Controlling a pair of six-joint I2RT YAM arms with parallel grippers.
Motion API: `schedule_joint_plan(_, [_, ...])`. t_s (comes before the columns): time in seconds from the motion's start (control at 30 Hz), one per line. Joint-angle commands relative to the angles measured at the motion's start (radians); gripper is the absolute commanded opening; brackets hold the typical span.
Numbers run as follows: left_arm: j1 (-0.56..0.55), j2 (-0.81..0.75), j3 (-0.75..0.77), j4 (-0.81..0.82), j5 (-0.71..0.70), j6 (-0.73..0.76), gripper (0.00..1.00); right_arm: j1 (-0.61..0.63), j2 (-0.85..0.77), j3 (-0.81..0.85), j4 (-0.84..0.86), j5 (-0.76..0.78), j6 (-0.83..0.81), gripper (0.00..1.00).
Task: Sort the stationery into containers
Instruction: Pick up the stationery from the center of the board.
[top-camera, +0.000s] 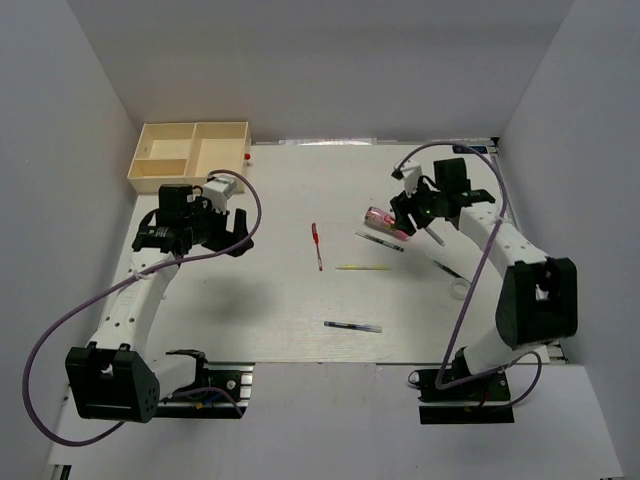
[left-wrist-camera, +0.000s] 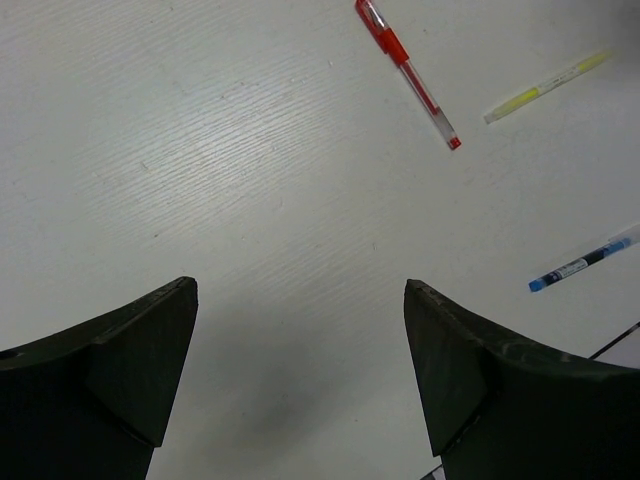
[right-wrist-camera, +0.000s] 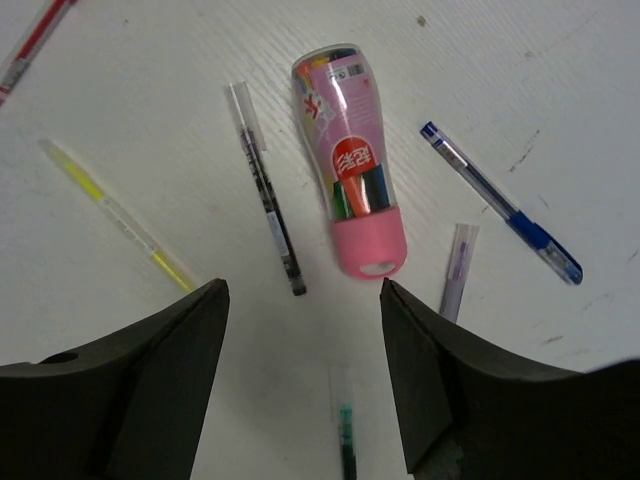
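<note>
The pink cylinder (right-wrist-camera: 355, 180) lies on its side on the worktop (top-camera: 290, 190), just ahead of the right tool (right-wrist-camera: 302, 295), which is partly open with nothing in it. The left tool (left-wrist-camera: 300, 290) is spread and also empty, over bare worktop near the tray (top-camera: 193, 148). The cylinder looks like a light, stiff plastic case, smooth and round, so it may roll or slip; I would take it across its middle. The dark pen (right-wrist-camera: 268, 205) beside it is thin and needs a low pinch at mid-length.

Glossy plastic pink cylinder (right-wrist-camera: 352, 160) on matt, finely ribbed table (right-wrist-camera: 150, 60).
</note>
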Motion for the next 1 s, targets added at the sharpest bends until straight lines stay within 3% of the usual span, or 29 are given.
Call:
schedule_joint_plan(0.0, [-0.013, 0.001, 0.028, 0.013, 0.050, 0.013, 0.93, 0.014, 0.138, 0.111, 0.028, 0.062, -0.039, 0.67])
schedule_joint_plan(0.4, [-0.013, 0.036, 0.007, 0.033, 0.041, 0.015, 0.93, 0.040, 0.373, 0.289, -0.006, 0.077, -0.096, 0.70])
schedule_joint_plan(0.63, [-0.013, 0.061, 0.013, 0.058, -0.026, 0.003, 0.93, 0.061, 0.397, 0.247, -0.012, 0.068, -0.143, 0.63])
schedule_joint_plan(0.97, [-0.007, 0.107, 0.064, 0.062, 0.018, -0.042, 0.93, 0.072, 0.430, 0.208, -0.005, 0.082, -0.192, 0.61])
